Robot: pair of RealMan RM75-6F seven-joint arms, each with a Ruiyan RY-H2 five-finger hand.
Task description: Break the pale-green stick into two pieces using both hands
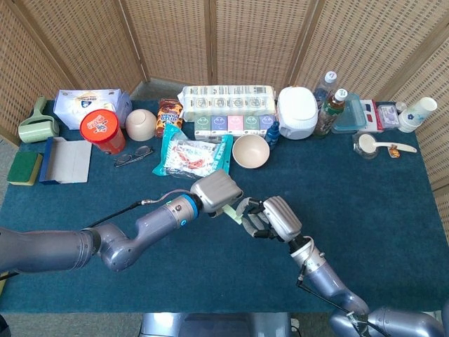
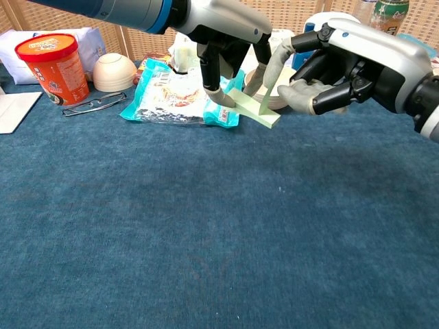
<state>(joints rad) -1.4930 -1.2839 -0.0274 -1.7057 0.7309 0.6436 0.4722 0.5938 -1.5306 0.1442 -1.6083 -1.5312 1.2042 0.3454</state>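
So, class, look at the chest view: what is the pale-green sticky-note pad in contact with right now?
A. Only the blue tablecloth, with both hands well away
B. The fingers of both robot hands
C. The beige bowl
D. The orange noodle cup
B: the pale-green sticky-note pad sits between the left hand, whose fingers press on its near end, and the right hand, whose finger lifts its top sheet.

Silver-grey arms, blue ring at left wrist; each robot hand (image 1: pixel 217 189) (image 1: pixel 273 219) silver-shelled, black-jointed, grey-fingered.
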